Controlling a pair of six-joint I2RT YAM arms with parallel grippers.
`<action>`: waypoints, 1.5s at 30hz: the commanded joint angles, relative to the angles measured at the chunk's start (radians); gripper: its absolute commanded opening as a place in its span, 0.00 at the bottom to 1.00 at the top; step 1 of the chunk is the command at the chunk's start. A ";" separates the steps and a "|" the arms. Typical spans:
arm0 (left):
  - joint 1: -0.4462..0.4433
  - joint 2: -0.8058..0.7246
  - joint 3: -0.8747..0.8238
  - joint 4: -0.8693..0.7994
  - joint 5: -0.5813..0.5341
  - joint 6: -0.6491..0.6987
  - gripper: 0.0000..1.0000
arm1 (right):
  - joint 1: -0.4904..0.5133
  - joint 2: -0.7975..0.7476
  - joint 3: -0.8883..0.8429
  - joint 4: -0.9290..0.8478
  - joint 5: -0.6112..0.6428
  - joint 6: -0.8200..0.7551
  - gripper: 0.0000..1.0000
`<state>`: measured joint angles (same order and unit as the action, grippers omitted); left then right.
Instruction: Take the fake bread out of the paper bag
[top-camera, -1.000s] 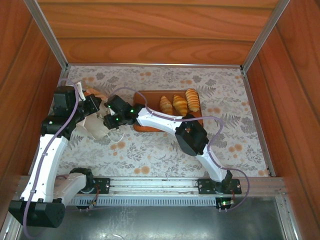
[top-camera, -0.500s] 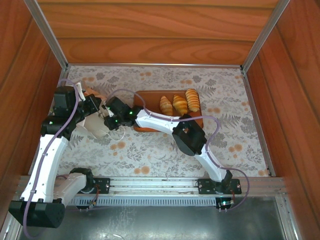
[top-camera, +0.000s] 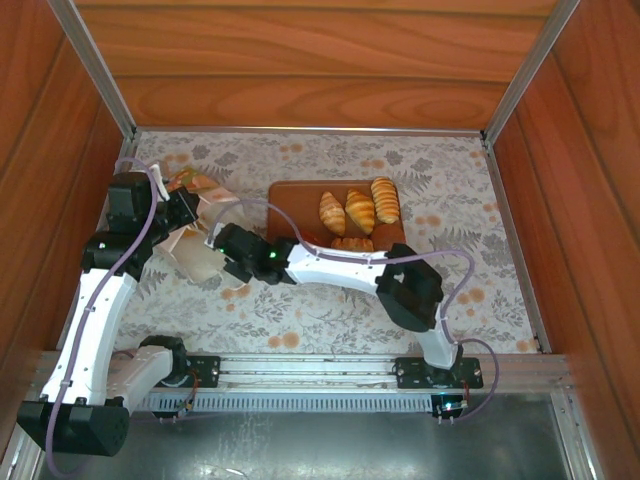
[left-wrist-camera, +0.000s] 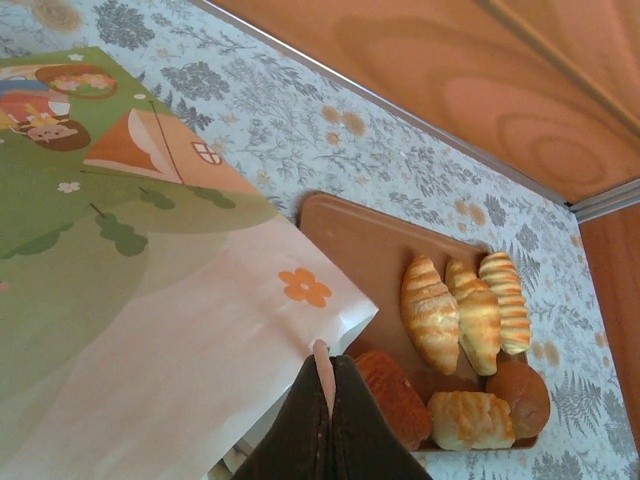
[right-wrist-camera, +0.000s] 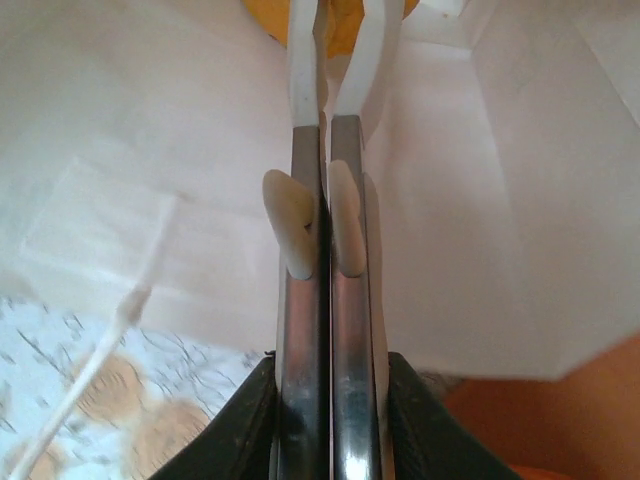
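The white paper bag (top-camera: 196, 252) lies at the left of the table, its green print (left-wrist-camera: 90, 230) turned up. My left gripper (top-camera: 190, 212) (left-wrist-camera: 328, 365) is shut on the bag's edge. At the bag's mouth, my right gripper (top-camera: 224, 260) (right-wrist-camera: 328, 385) is shut on metal tongs (right-wrist-camera: 326, 300). Their white tips reach inside the bag (right-wrist-camera: 500, 200) on either side of a golden piece of fake bread (right-wrist-camera: 340, 12). Several pieces of fake bread lie on the brown board (top-camera: 290, 195): croissants (top-camera: 360, 208) (left-wrist-camera: 430, 312), a dark loaf (left-wrist-camera: 395, 395), a ridged piece (left-wrist-camera: 470, 420) and a round bun (left-wrist-camera: 520, 395).
Wooden walls (top-camera: 300, 70) close in the floral-patterned table on three sides. A metal rail (top-camera: 330, 370) with both arm bases runs along the near edge. The right arm's forearm (top-camera: 330, 265) stretches across in front of the board.
The right gripper has turned at the bag's mouth and its jaws have narrowed. Its forearm has uncovered the board's front pieces. The bag's printed side has tipped up.
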<state>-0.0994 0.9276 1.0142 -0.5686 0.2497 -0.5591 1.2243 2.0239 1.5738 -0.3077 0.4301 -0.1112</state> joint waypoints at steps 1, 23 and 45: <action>-0.004 -0.007 -0.006 0.016 -0.033 -0.013 0.00 | 0.027 -0.064 -0.080 0.079 0.144 -0.253 0.17; -0.004 -0.017 -0.028 0.018 0.040 0.017 0.00 | 0.057 -0.211 -0.145 -0.204 -0.061 -0.171 0.37; -0.006 -0.018 -0.011 0.022 0.090 0.029 0.00 | -0.086 0.005 0.182 -0.284 -0.555 0.272 0.50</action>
<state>-0.0998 0.9207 0.9890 -0.5682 0.3176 -0.5461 1.1336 1.9896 1.7058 -0.5865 -0.0242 0.1036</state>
